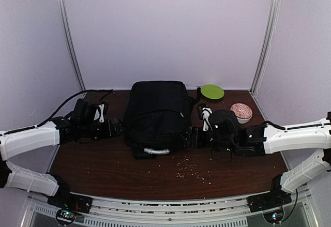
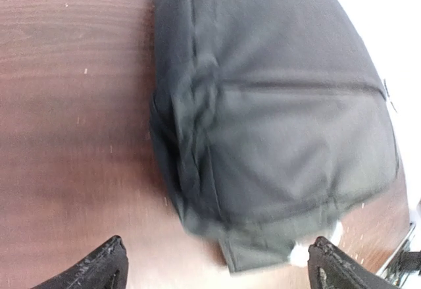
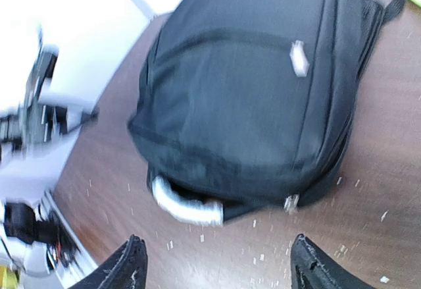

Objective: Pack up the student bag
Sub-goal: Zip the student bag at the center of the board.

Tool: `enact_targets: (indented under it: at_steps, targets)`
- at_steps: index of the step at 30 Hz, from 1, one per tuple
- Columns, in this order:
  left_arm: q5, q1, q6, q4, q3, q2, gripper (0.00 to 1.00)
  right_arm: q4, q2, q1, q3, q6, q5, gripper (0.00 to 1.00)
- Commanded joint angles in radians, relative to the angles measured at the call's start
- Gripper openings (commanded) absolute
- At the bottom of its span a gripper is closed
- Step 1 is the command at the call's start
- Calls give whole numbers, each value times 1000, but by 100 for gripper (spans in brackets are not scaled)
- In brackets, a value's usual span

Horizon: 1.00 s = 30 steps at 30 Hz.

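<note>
1. Your dark wooden table [image 1: 103,165] fills the floor of the white-walled booth, with both arms reaching in from its near edge.
2. The student bag [image 1: 158,113] lies flat at the middle of the table, slightly toward the far side. It is black and appears zipped shut, and its grey-white handle [image 1: 155,151] points toward the near edge. A black strap trails from its far right corner.
3. Your left gripper [image 2: 218,262] sits just left of the bag, aimed at its side. The fingers [image 2: 108,266] are spread wide with nothing between them and are not touching the fabric.
4. Your right gripper [image 3: 220,262] sits just right of the bag, aimed at its near right corner. Its fingers [image 3: 131,262] are also spread apart, and they hold nothing. The wrist view is blurred.
5. A green plate [image 1: 212,91] lies at the far right of the table, beyond the right gripper.
6. A small bowl [image 1: 241,112] with a pink-and-white pattern stands just near of the plate, close to the right edge.
7. Pale crumbs [image 1: 194,170] are scattered on the wood near of the bag, mostly right of centre.
</note>
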Motion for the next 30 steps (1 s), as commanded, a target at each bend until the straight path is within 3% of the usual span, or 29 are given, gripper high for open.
enact_targets:
  at_steps: [1, 9, 13, 17, 19, 23, 27, 30]
  targets:
    - [-191, -93, -115, -90, -103, -178, 98, -114, -4, -94, 46, 22, 66, 74]
    - [-183, -124, -280, 26, -362, -496, 94, -20, 199, -162, 131, 195, -24, 64]
    - [-165, -123, -287, -1, -371, -525, 92, 138, 281, -160, 112, 303, -58, 46]
    - [-162, -123, -287, -20, -364, -530, 92, 210, 329, -131, 133, 391, -45, 17]
    - [-171, -123, -285, -27, -360, -531, 92, 233, 358, -79, 162, 422, -27, 13]
    - [-205, -123, -278, -26, -354, -507, 92, 217, 470, 52, 314, 432, -111, 18]
    - [-218, -119, -250, -22, -321, -437, 93, 152, 477, 121, 353, 348, -173, 50]
    - [-210, -103, -218, -28, -269, -369, 93, 113, 351, 128, 236, 285, -112, 66]
